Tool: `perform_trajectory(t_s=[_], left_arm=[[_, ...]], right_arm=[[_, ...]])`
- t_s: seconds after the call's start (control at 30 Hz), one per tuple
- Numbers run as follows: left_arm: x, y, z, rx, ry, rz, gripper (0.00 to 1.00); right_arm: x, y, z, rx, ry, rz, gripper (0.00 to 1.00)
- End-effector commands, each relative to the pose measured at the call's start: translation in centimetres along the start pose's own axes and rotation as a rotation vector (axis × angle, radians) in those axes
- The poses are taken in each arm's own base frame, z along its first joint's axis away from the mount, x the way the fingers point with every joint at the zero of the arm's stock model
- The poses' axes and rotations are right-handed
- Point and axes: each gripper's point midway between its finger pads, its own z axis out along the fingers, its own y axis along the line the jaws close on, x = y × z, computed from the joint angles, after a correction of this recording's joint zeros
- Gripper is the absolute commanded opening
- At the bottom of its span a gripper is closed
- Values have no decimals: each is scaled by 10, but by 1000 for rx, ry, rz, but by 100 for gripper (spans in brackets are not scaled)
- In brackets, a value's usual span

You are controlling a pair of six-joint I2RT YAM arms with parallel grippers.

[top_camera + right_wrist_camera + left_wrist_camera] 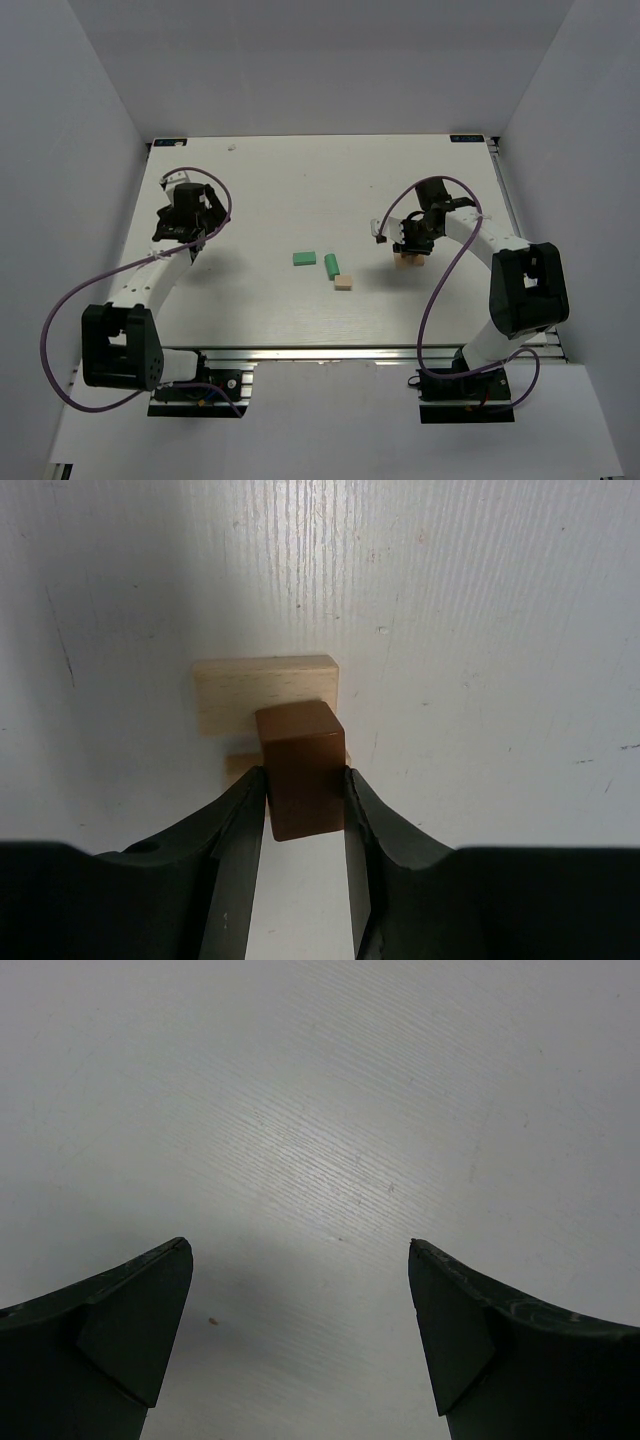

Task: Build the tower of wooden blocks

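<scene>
Left arm (150, 280) and right arm (490, 240): white link shells, black joint housings, largest black block at each elbow. One thin purple cable per arm, left cable (44, 342) and right cable (421, 335), each looping loose off the side.

Left claw (300, 1252): two matte, dark green-black fingers (120, 1330), wedge-tipped, with bevelled inner faces.

Right claw (305, 775): same dark fingers (230, 850), curved; small round hole near one root.

Text: none could be read in any of the three views
Labels, brands, numbers, signs: none were legible on any surface
</scene>
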Motion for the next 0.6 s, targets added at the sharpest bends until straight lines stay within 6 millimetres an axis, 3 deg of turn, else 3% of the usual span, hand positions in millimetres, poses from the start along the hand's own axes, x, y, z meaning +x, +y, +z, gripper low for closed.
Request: perform_trajectory(t_s=[0.0, 0.17, 0.57], left_arm=[[-13, -2, -1, -5, -25, -1, 98], [-11, -2, 1, -10, -19, 1, 98], [-12, -1, 1, -14, -21, 3, 98]], right_arm=[[-2, -3, -5, -5, -11, -79, 2], [3, -1, -4, -4, 10, -82, 3], [1, 2, -5, -24, 0, -77, 20]])
